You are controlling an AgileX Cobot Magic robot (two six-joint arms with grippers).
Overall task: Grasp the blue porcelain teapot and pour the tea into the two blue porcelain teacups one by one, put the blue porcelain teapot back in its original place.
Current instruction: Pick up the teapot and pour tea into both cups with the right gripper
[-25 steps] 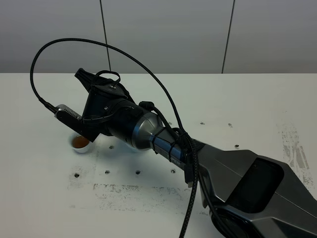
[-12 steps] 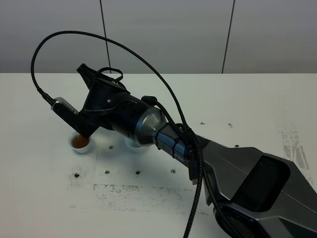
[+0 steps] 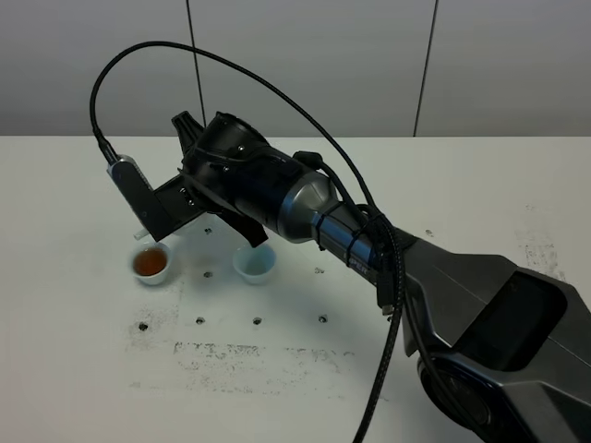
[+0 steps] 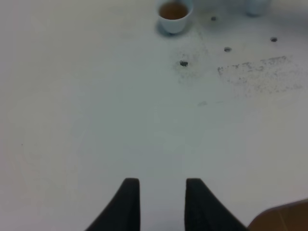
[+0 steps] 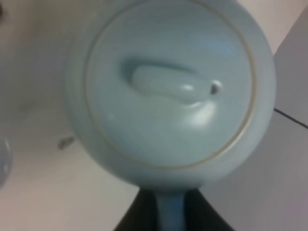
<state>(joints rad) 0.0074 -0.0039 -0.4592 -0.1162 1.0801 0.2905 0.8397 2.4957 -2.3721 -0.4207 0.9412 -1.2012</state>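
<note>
The blue porcelain teapot (image 5: 168,86) fills the right wrist view, lid and knob facing the camera. My right gripper (image 5: 169,211) is shut on its handle. In the exterior view the right arm's wrist (image 3: 235,185) reaches across to the left and hides the teapot, hovering above and between the two teacups. The left teacup (image 3: 150,263) holds brown tea; it also shows in the left wrist view (image 4: 173,12). The right teacup (image 3: 254,263) shows a pale blue inside. My left gripper (image 4: 162,202) is open and empty over bare table.
The white table (image 3: 462,185) has small dark screw holes (image 3: 199,320) and a grey scuffed patch (image 3: 268,355) in front of the cups. A grey panelled wall (image 3: 305,65) stands behind. A brown edge (image 4: 284,219) shows by the left gripper.
The right wrist has rolled. The second cup, hidden under the arm before, is now uncovered.
</note>
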